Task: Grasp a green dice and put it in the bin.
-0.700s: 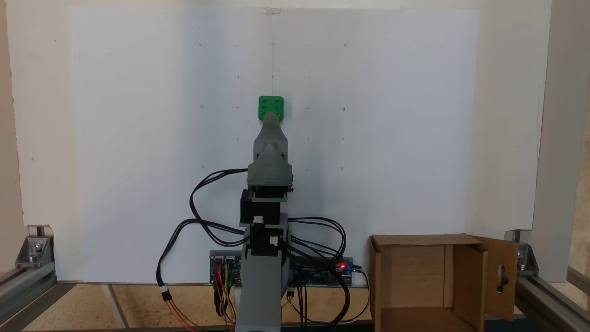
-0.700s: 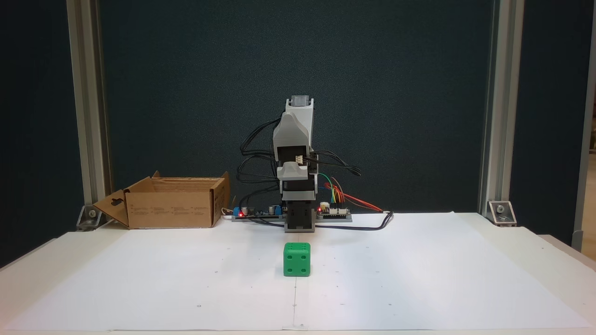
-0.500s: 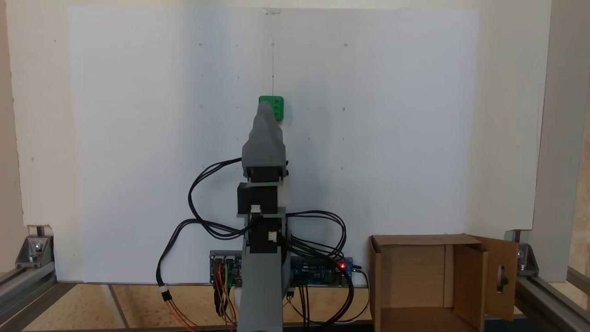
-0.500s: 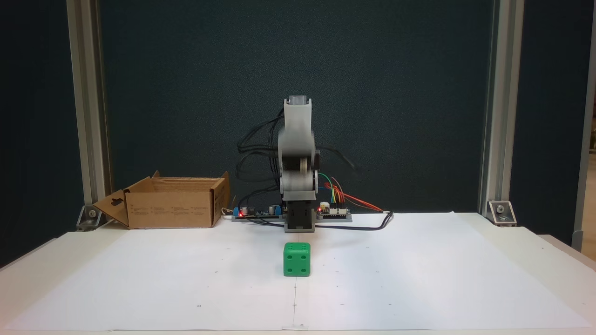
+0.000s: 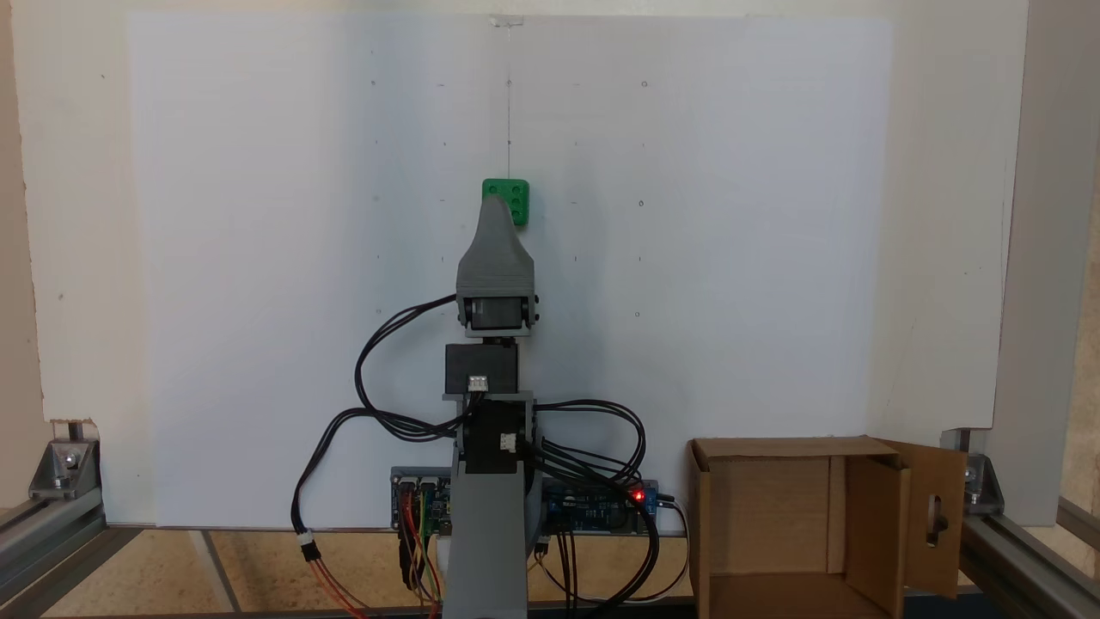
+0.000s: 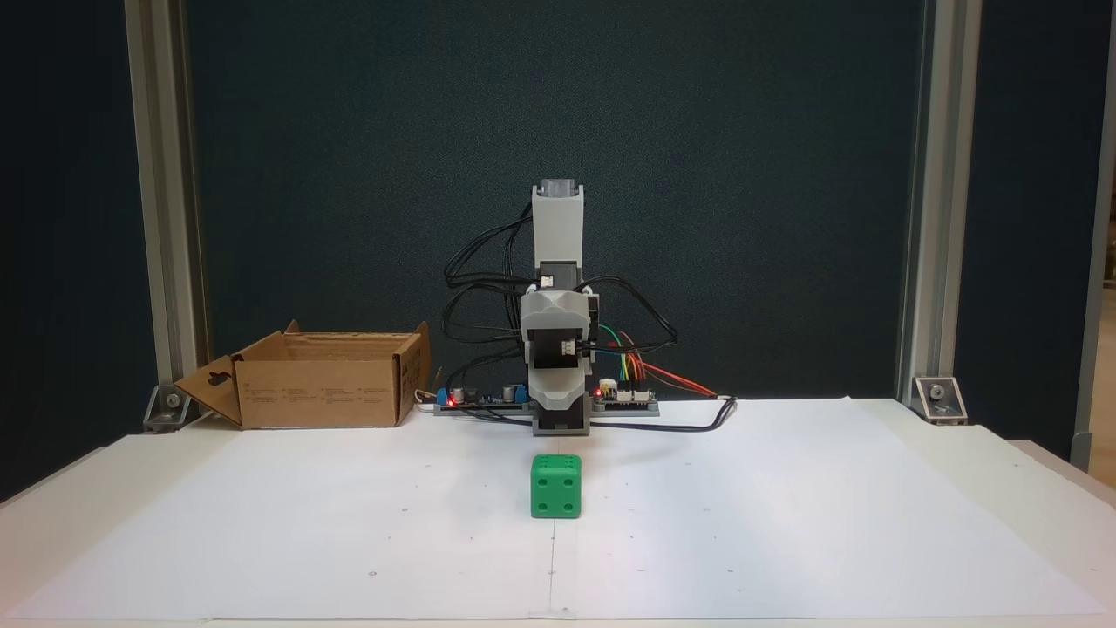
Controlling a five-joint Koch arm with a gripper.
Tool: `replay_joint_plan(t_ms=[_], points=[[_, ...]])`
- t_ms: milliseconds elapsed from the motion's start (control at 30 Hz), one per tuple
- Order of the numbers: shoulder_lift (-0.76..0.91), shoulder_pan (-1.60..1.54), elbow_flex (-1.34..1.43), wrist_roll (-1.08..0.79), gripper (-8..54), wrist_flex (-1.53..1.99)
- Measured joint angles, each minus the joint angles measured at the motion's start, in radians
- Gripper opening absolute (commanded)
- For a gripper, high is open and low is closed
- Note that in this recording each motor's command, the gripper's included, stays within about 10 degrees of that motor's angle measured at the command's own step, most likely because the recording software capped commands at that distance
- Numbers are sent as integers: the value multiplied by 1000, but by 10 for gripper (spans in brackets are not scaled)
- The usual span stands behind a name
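Note:
The green dice (image 5: 516, 199) stands on the white paper straight ahead of the arm, and a fixed view from the front shows the green dice (image 6: 555, 487) whole, with nothing touching it. My grey gripper (image 5: 494, 205) is open and tapers to a tip that covers the dice's left part from above. Seen from the front, the gripper (image 6: 558, 403) hangs well above the table and behind the dice, with nothing held. The bin (image 5: 799, 516), a brown cardboard box with a slotted side flap, stands open beside the arm's base; from the front the bin (image 6: 324, 384) is at the left.
Circuit boards (image 5: 601, 507) and looping black cables (image 5: 378, 370) surround the arm's base. Aluminium frame posts (image 6: 166, 209) rise at both back corners, with brackets (image 5: 64, 464) at the sheet's edge. The white paper (image 6: 785, 523) spreads wide on both sides of the dice.
The arm has unfolded: the gripper tipped downward and forward and shifted slightly left in the view from above. The dice and the bin have not moved.

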Motion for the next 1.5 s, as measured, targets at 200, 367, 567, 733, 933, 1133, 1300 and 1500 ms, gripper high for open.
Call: replay_joint_plan(t_ms=[200, 367, 567, 733, 933, 1133, 1300, 1500], points=[[0, 0, 0, 0, 415, 0], [0, 0, 0, 0, 416, 5], [2, 0, -2, 0, 417, 34], [0, 20, -133, 0, 417, 184], [0, 37, -261, 0, 430, 448], [0, 41, -370, 0, 440, 744], [2, 41, -555, 0, 439, 1068], [0, 41, -614, 0, 440, 1358]])
